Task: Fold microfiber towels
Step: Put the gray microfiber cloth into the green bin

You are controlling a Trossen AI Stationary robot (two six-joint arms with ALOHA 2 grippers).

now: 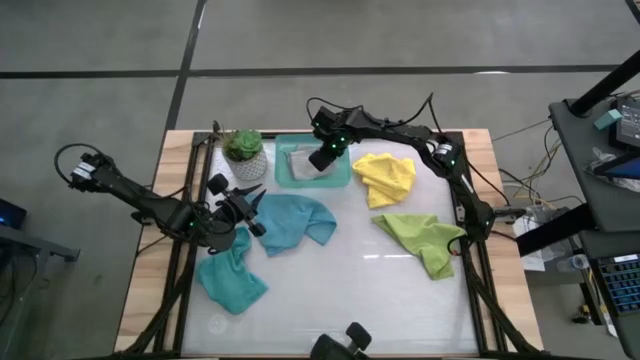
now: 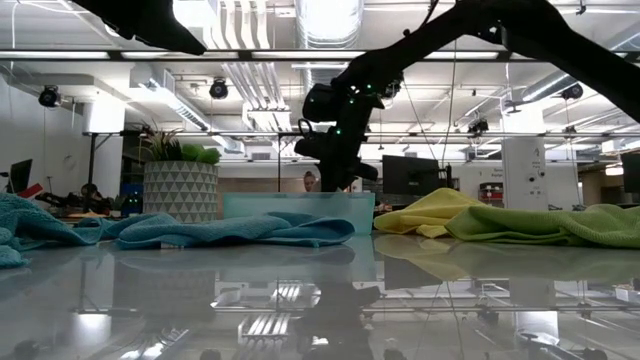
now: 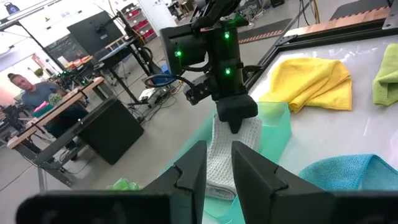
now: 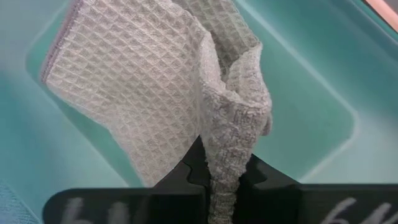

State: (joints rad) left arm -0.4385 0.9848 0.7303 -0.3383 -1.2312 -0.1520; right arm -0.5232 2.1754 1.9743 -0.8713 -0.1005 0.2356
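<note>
A light grey waffle towel (image 4: 143,93) lies in the teal tray (image 1: 340,180) at the table's far middle. My right gripper (image 1: 322,158) is over the tray, shut on this towel; it also shows in the left wrist view (image 3: 235,121). My left gripper (image 3: 217,168) is nearly shut and empty, to the tray's near left at the far edge of a teal-blue towel (image 1: 295,222) that lies crumpled on the table. A second teal-blue towel (image 1: 232,278) lies near left, a yellow one (image 1: 385,178) right of the tray, and a lime green one (image 1: 425,240) on the right. My right gripper pinches a bunched fold of the grey towel (image 4: 233,146) between its two fingers, several layers together. The fingers come from above, pointing down into the tray. The towel runs down from the fingers (image 3: 227,155), and its wide part lies on the tray's floor.
A potted plant in a white patterned pot (image 1: 243,155) stands just left of the tray. The table's near middle and near right are bare glossy white. A dark frame rail (image 1: 470,250) runs along the table's edges. A person sits at a desk beyond the table (image 3: 37,99).
</note>
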